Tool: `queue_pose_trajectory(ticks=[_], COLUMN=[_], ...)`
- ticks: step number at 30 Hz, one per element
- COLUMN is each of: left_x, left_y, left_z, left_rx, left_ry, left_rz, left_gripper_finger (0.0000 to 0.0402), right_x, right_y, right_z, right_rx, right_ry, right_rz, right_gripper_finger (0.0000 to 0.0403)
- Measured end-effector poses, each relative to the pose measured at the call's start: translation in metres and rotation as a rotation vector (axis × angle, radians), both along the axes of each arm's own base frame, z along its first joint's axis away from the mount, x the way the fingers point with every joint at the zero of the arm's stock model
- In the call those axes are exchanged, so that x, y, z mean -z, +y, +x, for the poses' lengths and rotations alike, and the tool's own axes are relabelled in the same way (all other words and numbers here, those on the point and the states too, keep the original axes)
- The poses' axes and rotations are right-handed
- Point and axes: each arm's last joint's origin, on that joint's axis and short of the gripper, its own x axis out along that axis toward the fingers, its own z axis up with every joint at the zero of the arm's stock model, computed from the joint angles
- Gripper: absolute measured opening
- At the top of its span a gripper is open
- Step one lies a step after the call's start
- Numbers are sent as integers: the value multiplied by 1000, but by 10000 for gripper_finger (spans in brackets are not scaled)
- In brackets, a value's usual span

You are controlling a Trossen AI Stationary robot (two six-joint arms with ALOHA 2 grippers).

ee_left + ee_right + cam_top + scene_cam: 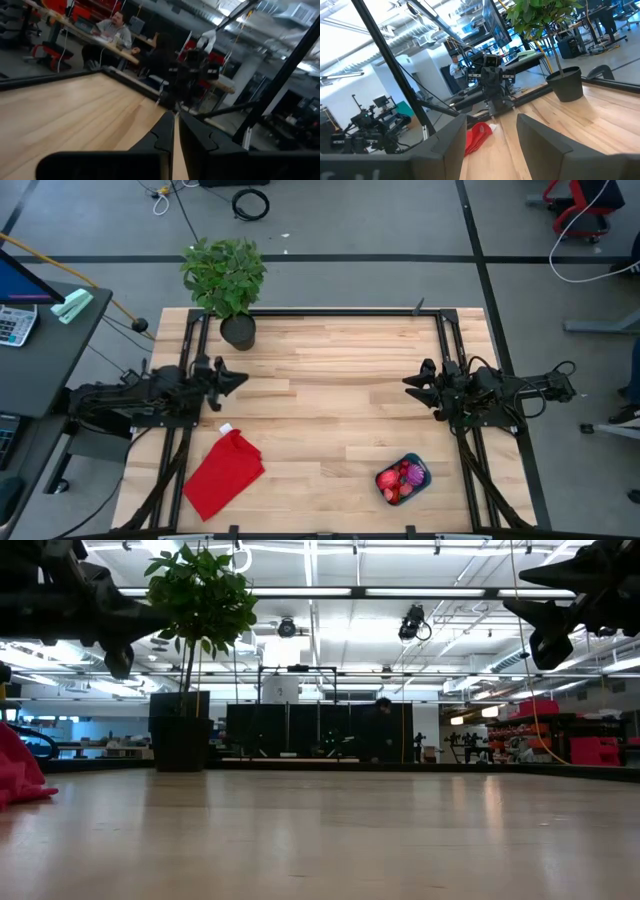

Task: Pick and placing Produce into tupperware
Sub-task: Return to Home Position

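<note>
The teal-blue tupperware [404, 479] stands near the table's near right corner, with red, pink and one purple produce [398, 480] piled inside it. My left gripper [243, 378] hovers above the table's left side, shut and empty; in its wrist view the fingers [176, 131] lie together. My right gripper [407, 383] hovers above the right side, open and empty, its fingers [490, 131] partly apart. Both are raised well above the tabletop in the low view. The tub is out of view in the low and wrist views.
A flat red cloth [224, 472] lies at the near left of the table. A green potted plant [228, 285] stands at the far left corner. Bare wood [330, 395] lies between the grippers. People sit at desks beyond the table in the left wrist view.
</note>
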Motion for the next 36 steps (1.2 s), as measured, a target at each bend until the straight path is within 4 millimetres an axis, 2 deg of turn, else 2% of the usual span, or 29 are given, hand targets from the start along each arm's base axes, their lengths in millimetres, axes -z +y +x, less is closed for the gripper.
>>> queue_pose_trajectory(ticks=[8, 23, 36], left_x=[9, 9, 9], left_y=[0, 0, 0], left_z=[1, 1, 1], left_rx=[2, -1, -1], left_ry=[97, 94, 94], left_rz=[17, 25, 25], left_gripper_finger=[37, 28, 39], right_x=[0, 0, 0], right_y=[0, 0, 0], right_z=[0, 0, 0], right_rx=[-1, 0, 0], right_ry=[0, 0, 0], right_rz=[0, 0, 0], right_gripper_finger=[183, 183, 183])
